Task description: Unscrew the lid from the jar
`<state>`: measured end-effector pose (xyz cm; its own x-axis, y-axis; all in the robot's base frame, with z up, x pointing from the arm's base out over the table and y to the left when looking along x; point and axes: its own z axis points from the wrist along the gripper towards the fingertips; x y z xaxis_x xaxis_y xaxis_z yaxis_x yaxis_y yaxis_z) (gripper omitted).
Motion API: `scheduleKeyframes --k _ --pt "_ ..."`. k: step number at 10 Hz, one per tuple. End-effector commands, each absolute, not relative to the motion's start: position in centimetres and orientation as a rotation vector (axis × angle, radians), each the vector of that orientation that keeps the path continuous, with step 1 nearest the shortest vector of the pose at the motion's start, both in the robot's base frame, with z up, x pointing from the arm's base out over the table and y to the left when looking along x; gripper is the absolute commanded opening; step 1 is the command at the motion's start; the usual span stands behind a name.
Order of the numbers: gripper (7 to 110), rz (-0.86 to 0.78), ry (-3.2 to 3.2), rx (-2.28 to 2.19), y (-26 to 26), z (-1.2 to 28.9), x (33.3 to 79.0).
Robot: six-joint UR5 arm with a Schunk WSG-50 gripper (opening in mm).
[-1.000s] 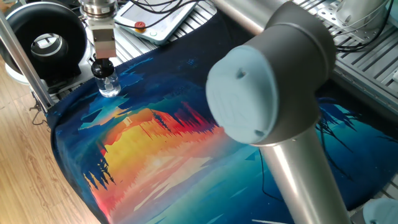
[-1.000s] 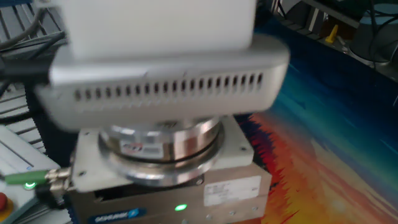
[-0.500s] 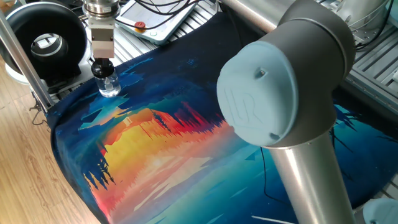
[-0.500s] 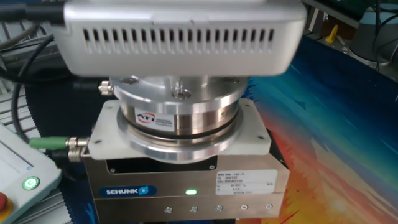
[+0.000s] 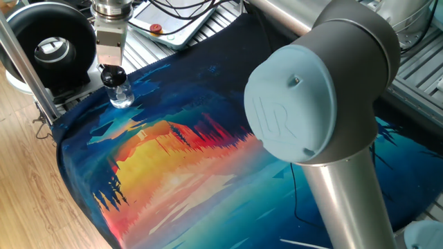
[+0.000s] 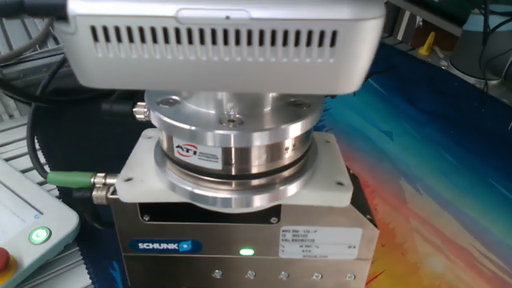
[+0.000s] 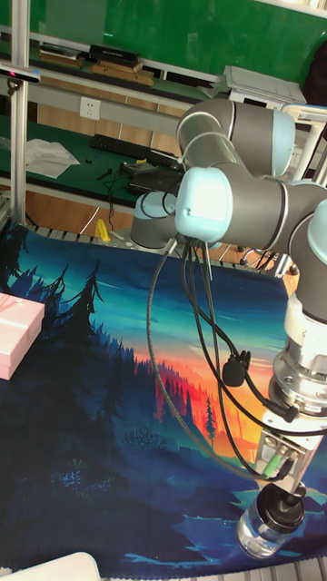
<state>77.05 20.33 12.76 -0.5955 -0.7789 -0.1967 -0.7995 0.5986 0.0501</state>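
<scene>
Compared with a second ago, the gripper [image 5: 111, 64] sits a little higher over the jar [image 5: 121, 94], and the big elbow joint of the arm [image 5: 315, 90] has swung toward the right in one fixed view. The jar itself is in the same place, at the far left corner of the painted mat [image 5: 208, 173], standing upright.

Now the lid [image 5: 113, 75] shows as a black knob on the neck of the jar, and the lower end of the gripper is directly above it, touching or almost touching. I cannot tell if the fingers are closed on the lid or have let it go, because they are too small in this view and the tall fixed view shows only the black cap under the tool, not the gap. The other fixed view is filled by the gripper body and shows nothing of the jar.

To my judgement, the lid is not yet off, since no gap is seen between lid and neck.

What could go wrong: nothing holds the glass jar on the desk, so if the fingers turn the lid, the whole jar may turn with it and the thread will not loosen. If the arm lifts while the lid is partly screwed, the jar can rise, tip and roll off the near mat edge. A grip off centre can also let the round cap slip out.
</scene>
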Motion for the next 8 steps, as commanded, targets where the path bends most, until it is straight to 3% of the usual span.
scheduleKeyframes --k 1,8 --pt "44 0.204 2.653 -1.295 19.8 12.8 78.0" --pt "44 0.220 2.731 -1.123 20.3 13.5 79.0"
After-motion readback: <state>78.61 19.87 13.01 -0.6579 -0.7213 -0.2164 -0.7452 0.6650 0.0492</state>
